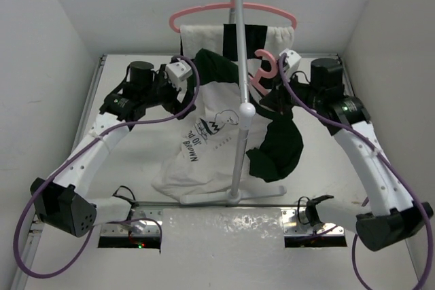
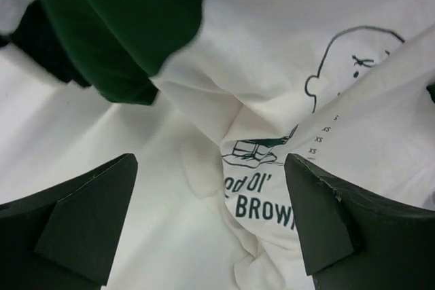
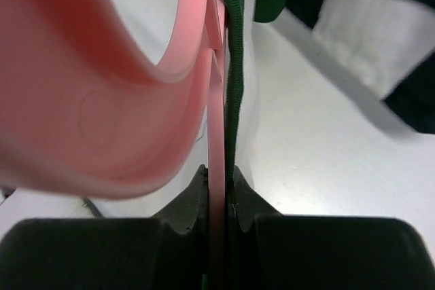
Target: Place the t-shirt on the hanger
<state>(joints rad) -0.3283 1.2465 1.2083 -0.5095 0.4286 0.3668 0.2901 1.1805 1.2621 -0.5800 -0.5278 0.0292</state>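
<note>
The white table [image 1: 129,164] carries the cream-white t-shirt with dark green sleeves [image 1: 197,157]. It lies crumpled around the foot of the white pole stand [image 1: 239,100], hem toward the arm bases and collar end raised toward the back. 1 green sleeve is bunched behind the pole on the left, the other hangs low on the right.

The thin pink plastic hanger [image 1: 259,79] is just right of the pole, hook upward, with its body running down into the shirt's neck. How far it has gone inside I cannot tell, since the cloth hides it.

The right gripper [image 3: 217,188] has its 2 fingers pressed together on the hanger's flat edge. A strip of green collar lies against the hanger right there, possibly pinched too.

The left gripper [image 2: 211,215] hangs over the shirt's left shoulder with its fingers [image 2: 88,222] spread wide, holding nothing. Creased cream cloth and the dark print lie directly below the gap, the green sleeve just beyond. The left arm is therefore the nearer one for taking hold of that shoulder, probably by a straight descent.
</note>
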